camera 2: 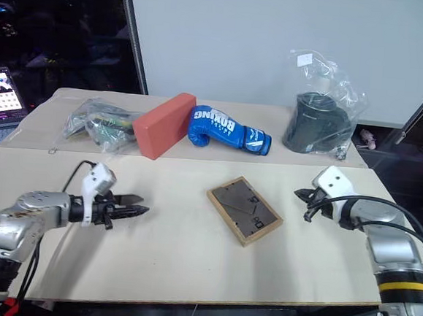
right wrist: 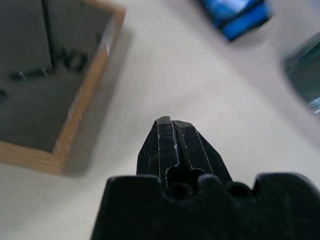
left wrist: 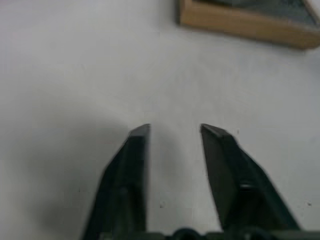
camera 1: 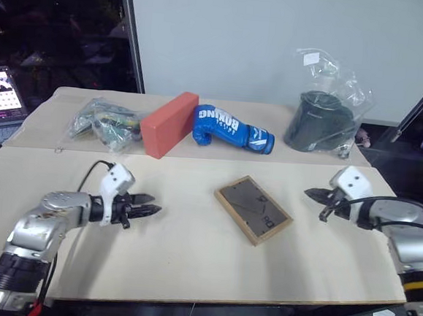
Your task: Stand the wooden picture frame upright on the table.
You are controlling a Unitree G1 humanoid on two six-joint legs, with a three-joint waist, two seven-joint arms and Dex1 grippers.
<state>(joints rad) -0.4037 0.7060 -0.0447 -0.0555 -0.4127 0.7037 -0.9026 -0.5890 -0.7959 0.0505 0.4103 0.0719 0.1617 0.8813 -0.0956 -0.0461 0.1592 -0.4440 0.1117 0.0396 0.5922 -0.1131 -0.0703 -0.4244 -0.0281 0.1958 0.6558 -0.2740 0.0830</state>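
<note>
The wooden picture frame (camera 1: 253, 209) lies flat on the table (camera 1: 189, 259), its dark back with the folded stand facing up, near the middle. My left gripper (camera 1: 152, 210) hovers to the frame's left, pointing at it, its fingers (left wrist: 130, 165) a little apart and holding nothing. The frame's light-wood edge (left wrist: 240, 25) shows beyond them. My right gripper (camera 1: 313, 194) sits to the frame's right, its fingers (right wrist: 172, 145) shut together and empty, with the frame's corner (right wrist: 55, 85) close by.
Along the back of the table stand a red-orange block (camera 1: 169, 123), a blue boxing glove (camera 1: 232, 129), a clear bag of items (camera 1: 106, 122) and a dark object in plastic wrap (camera 1: 321, 119). A laptop (camera 1: 0, 97) sits off the far left.
</note>
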